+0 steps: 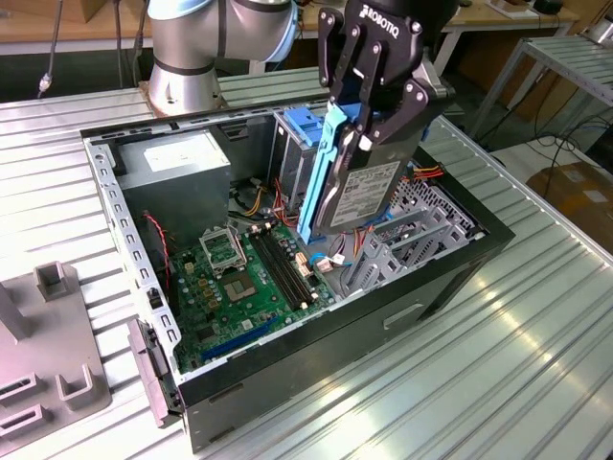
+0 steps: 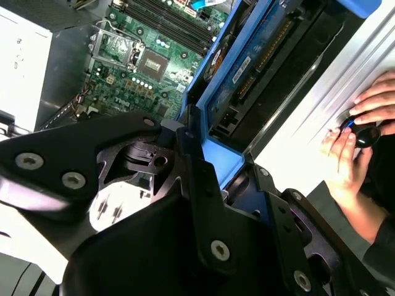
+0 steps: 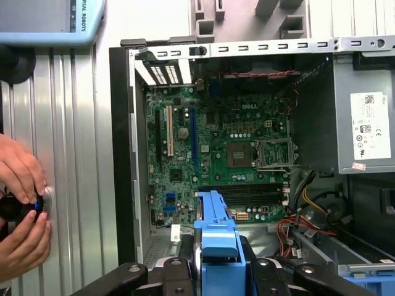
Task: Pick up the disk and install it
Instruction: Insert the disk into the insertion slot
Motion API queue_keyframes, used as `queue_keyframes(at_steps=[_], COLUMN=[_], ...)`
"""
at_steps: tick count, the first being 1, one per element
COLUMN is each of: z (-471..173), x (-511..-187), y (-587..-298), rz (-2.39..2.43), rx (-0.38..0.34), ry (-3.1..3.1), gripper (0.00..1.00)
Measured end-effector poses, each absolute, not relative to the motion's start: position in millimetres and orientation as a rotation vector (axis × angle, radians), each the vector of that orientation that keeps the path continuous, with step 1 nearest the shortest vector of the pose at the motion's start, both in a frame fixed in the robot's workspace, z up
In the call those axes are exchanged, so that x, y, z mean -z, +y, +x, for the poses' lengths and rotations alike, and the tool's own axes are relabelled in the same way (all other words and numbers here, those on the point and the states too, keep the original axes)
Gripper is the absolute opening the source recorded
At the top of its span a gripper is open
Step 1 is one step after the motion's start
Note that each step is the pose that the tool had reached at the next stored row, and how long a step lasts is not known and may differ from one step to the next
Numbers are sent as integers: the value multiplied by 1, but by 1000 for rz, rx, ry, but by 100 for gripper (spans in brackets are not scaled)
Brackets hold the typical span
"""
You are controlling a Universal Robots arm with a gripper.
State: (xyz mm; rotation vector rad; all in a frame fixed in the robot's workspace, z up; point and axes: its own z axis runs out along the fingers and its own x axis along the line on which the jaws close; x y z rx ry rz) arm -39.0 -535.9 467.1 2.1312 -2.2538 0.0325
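disk held on edge over the open computer case
the counter [image 1: 498,364] carries the computer case [image 1: 316,374], side open; the disk [image 1: 369,196] hangs upright above the circuit board [image 1: 239,278], just beside the drive cage [image 1: 284,153], the claw [image 1: 374,120] clamped on its top edge. likely risk: the blue bracket [image 1: 316,182] catches loose cables [image 1: 330,261], or the disk twists in the narrow grip.

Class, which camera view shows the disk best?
The exterior view: the disk hangs in the pincer, label showing. The second wrist view shows its connector edge; the first wrist view, its blue bracket.
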Motion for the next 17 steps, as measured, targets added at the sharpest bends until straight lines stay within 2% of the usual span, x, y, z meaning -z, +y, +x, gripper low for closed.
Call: queue_keyframes(at_steps=[17], z=[-2], x=[-466], y=[-536], rz=[2130], rx=[-35], ry=[-2253], gripper=[37])
